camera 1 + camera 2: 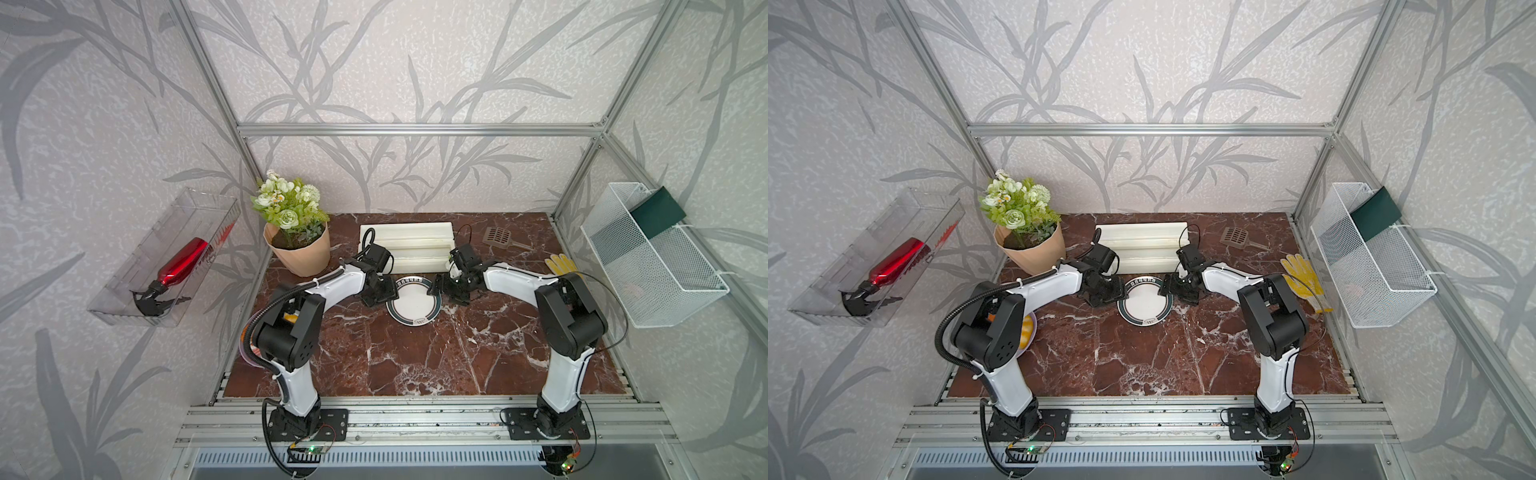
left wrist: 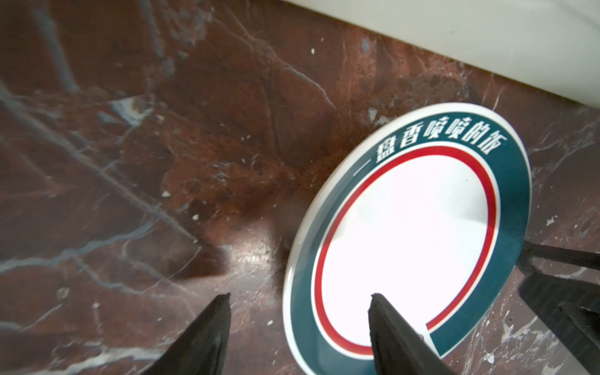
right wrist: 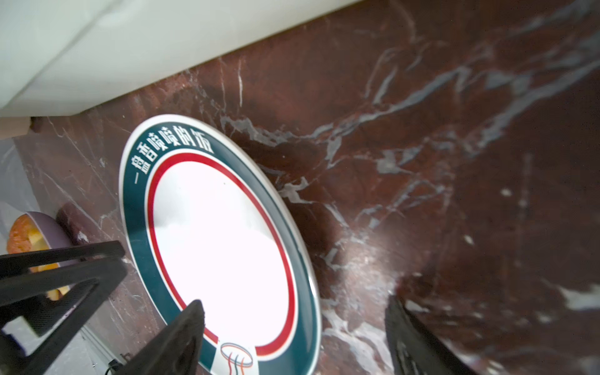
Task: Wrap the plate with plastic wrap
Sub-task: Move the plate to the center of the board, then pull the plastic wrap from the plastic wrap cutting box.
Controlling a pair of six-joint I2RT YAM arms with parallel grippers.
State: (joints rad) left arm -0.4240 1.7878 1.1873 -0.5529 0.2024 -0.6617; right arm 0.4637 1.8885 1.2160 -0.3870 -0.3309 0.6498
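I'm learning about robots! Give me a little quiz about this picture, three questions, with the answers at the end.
1. True or false: the plate lies apart from the cream dispenser box.
2. What colour is the plate's wide rim band? A. yellow B. teal C. purple
3. Fill in: the left claw and the right claw are both ___.
Key: 1 true; 2 B; 3 open.
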